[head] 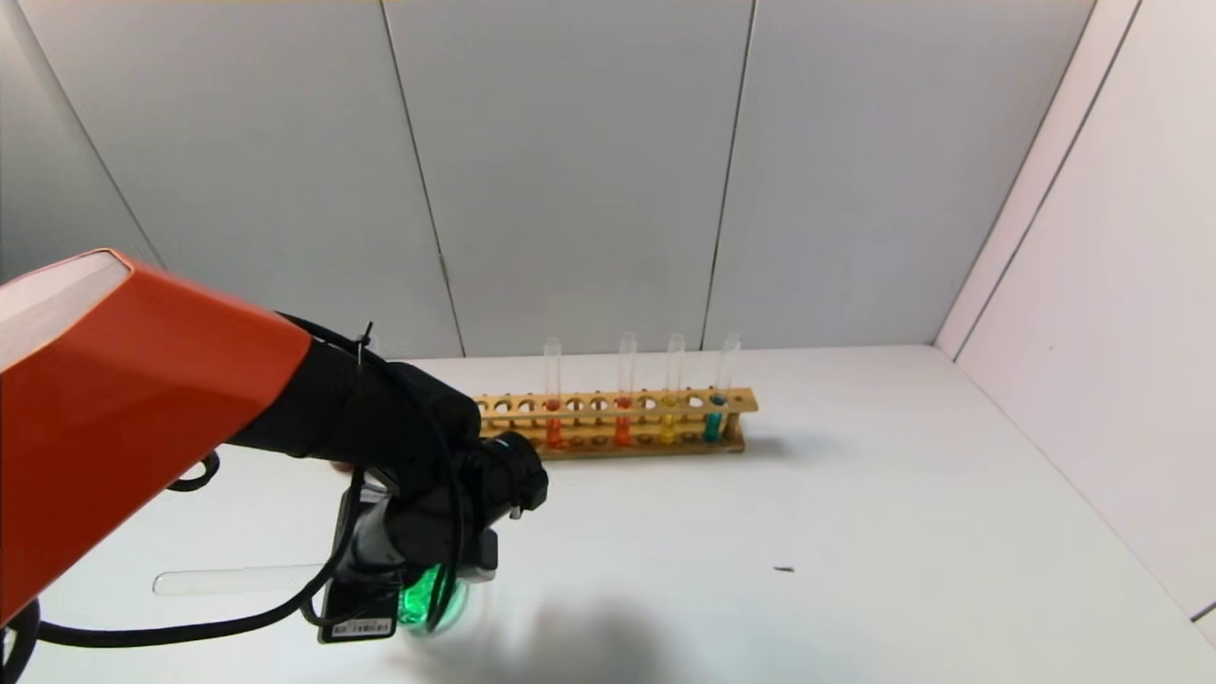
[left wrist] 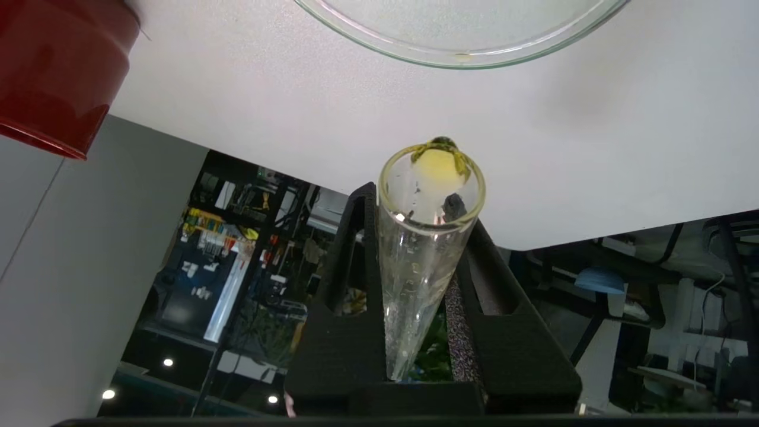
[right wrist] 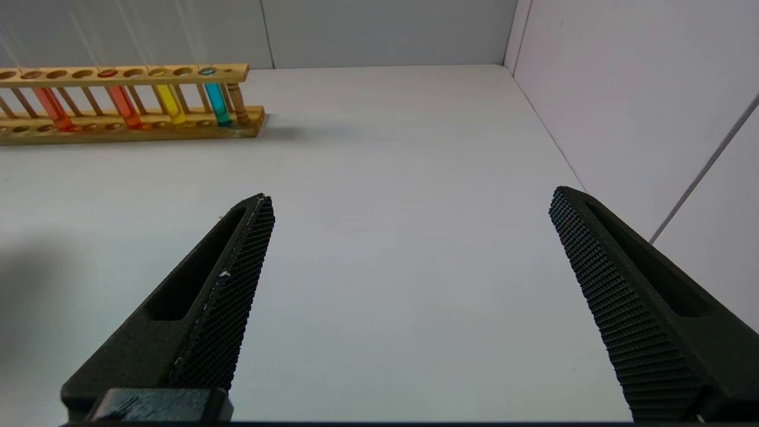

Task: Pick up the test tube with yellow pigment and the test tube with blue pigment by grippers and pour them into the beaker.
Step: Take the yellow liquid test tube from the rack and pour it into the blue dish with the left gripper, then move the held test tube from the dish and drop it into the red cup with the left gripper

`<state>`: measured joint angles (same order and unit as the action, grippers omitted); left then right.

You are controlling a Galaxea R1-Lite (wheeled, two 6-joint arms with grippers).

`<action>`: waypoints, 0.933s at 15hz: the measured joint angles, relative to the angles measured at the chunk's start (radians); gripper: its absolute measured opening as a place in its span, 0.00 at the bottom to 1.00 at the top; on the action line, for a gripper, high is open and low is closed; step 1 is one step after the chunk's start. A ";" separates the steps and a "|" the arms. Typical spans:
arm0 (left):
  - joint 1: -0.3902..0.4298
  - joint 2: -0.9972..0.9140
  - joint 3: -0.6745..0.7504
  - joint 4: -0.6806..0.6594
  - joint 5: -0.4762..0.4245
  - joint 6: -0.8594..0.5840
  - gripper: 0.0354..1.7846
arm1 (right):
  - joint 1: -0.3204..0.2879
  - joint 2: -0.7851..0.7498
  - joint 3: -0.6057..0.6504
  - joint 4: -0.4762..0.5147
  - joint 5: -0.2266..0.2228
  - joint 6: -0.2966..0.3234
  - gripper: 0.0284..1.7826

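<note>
Four tubes upright in the wooden rack [head: 617, 423] at the back of the bench [head: 855, 532]: two orange-red, one yellow tube [head: 670, 404], one blue tube [head: 717, 404] nearest the rack's right end. Left gripper [left wrist: 424, 237] low over the bench's front left, jaws closed on another tube [left wrist: 424, 249], tipped mouth-first, nearly drained, yellow residue at its lip. Beaker [left wrist: 462, 56] just beyond that mouth, apart from it. Dark-red cup [left wrist: 56, 71] off to one side. Right gripper [right wrist: 409, 237] over bare bench to the right, jaws spread wide, holding nothing. Held tube's closed end sticking out beside the left gripper.
</note>
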<state>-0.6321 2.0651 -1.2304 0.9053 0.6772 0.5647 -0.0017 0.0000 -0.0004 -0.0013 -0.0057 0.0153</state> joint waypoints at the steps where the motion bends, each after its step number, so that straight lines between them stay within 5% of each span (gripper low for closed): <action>1: 0.000 -0.016 0.004 -0.008 -0.022 -0.008 0.17 | 0.000 0.000 0.000 0.000 0.000 0.000 0.95; 8: -0.005 -0.186 0.053 -0.091 -0.160 -0.227 0.17 | 0.000 0.000 0.000 0.000 0.000 0.000 0.95; 14: 0.045 -0.380 0.202 -0.392 -0.215 -0.311 0.17 | 0.000 0.000 0.000 0.000 0.000 -0.001 0.95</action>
<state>-0.5868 1.6855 -1.0281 0.5132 0.4621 0.2540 -0.0017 0.0000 -0.0004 -0.0013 -0.0062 0.0147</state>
